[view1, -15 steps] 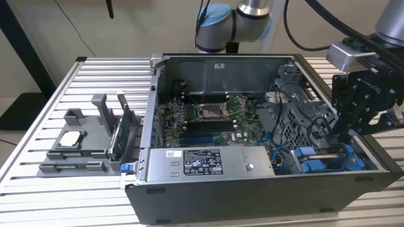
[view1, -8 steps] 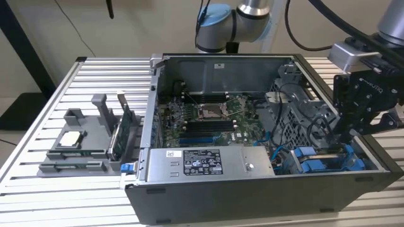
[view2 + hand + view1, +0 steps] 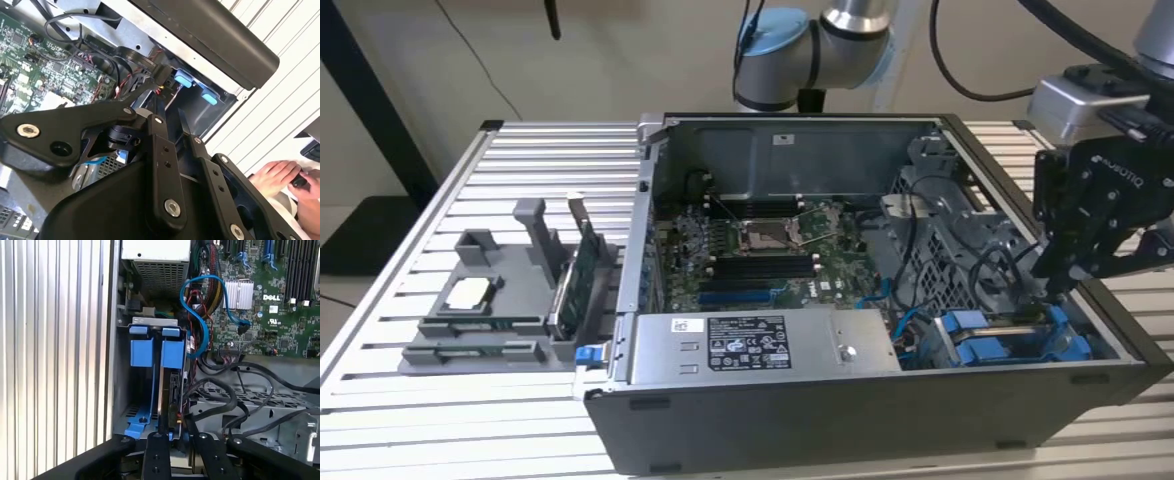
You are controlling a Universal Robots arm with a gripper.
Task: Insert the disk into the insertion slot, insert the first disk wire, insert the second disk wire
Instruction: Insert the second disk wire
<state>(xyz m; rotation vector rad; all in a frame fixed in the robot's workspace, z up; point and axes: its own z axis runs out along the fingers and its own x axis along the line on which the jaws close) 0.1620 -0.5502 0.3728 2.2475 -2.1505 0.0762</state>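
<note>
My claw point(image 3: 173, 427) is drawn narrow, its tips slightly apart with nothing between them, low at the case's edge on the exterior view's right point(image 3: 1058, 285). Just beyond the tips, the disk point(image 3: 173, 387) stands on edge in its blue carrier point(image 3: 172, 352), already seated in the insertion slot point(image 3: 118, 367). A second blue carrier point(image 3: 142, 351) sits beside it. Farther on, a blue cable point(image 3: 192, 315) loops over the motherboard point(image 3: 270, 315), and beyond that lies the power-supply box point(image 3: 160, 270).
</note>
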